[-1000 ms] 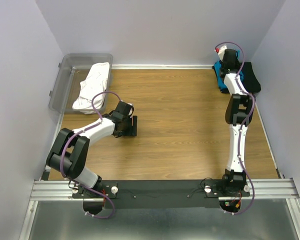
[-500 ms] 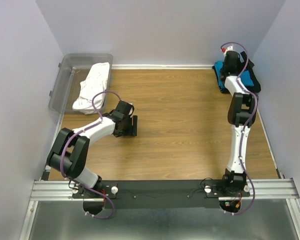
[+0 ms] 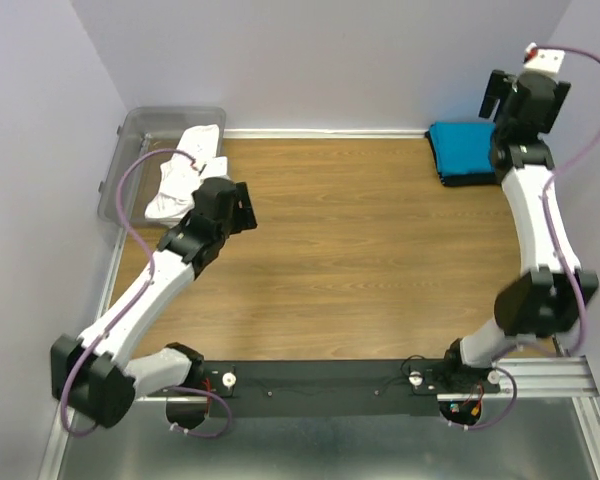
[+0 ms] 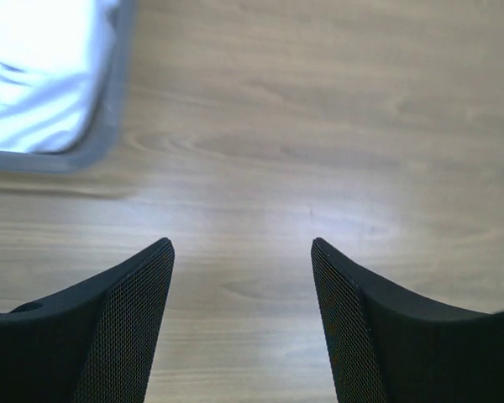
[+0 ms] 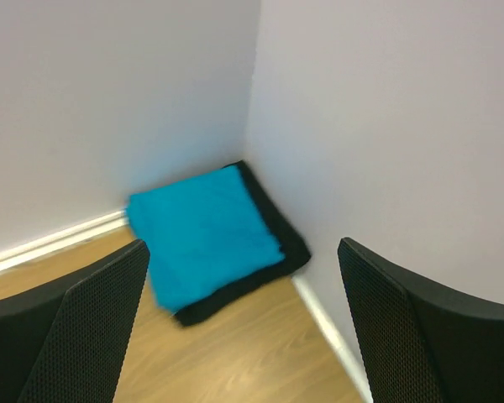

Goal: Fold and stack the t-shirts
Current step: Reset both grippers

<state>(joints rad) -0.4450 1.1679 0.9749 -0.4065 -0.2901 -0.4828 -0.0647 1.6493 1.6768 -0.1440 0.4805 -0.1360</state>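
Left gripper [image 4: 242, 245] swung over beside the tub [image 3: 130, 165] at the table's far left corner, jaws well apart, empty. The white t-shirt [image 3: 185, 170] lay in it, likely next. Right gripper [image 5: 244, 243] let go and lifted, wide and empty, leaving the teal t-shirt [image 5: 203, 237] stacked on the black t-shirt [image 5: 296, 250] in the far right corner.

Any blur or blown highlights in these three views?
Top external: sharp except for the motion-blurred arms, evenly lit. Left wrist: white t-shirt in the tub is blown out; soft glare patch on the table. Right wrist: teal t-shirt on the black t-shirt looks smeared, likely motion blur.
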